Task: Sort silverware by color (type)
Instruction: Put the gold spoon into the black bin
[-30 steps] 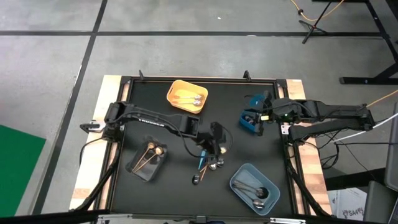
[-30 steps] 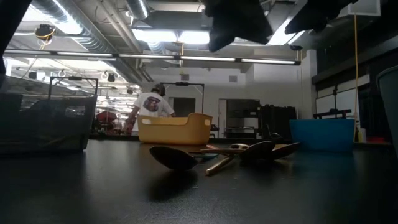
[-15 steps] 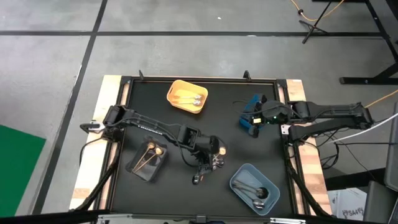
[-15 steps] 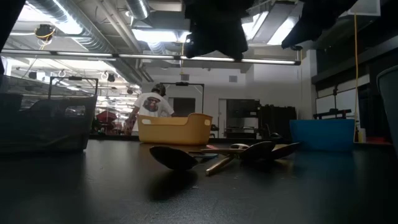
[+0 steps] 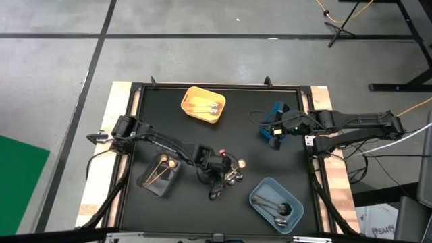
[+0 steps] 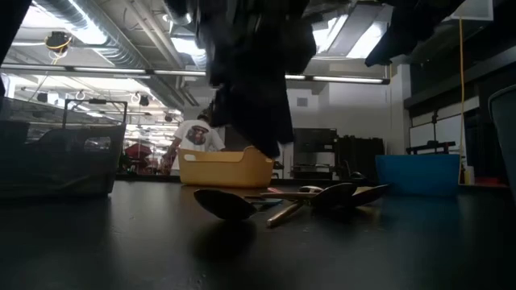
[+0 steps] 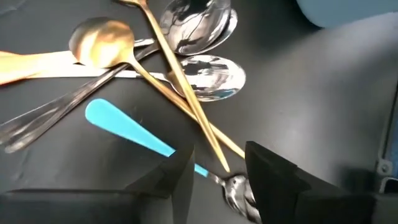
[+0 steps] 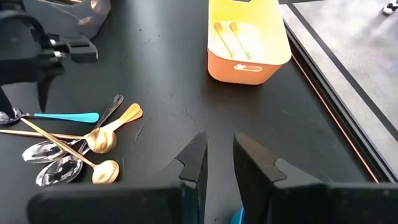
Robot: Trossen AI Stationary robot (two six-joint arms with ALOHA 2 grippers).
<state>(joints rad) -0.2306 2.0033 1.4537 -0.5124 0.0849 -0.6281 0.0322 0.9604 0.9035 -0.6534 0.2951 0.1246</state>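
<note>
Black matting covers the worktable (image 5: 155, 128), where sorting looks partly done: the yellow plastic bin (image 5: 202, 104) at twelve o'clock holds orange-handled spoons, the grey-blue bin (image 5: 275, 205) at five o'clock holds silver ones, and the clear bin (image 5: 160, 173) at eight o'clock holds a few more. At centre a loose pile of silver, gold and light-blue-handled spoons (image 5: 229, 177) remains unsorted, the left gripper (image 7: 216, 173) low over it, fingers parted around the light-blue-handled spoon (image 7: 127, 126). At three o'clock the right gripper (image 8: 217, 158) waits, fingers apart and empty.
</note>
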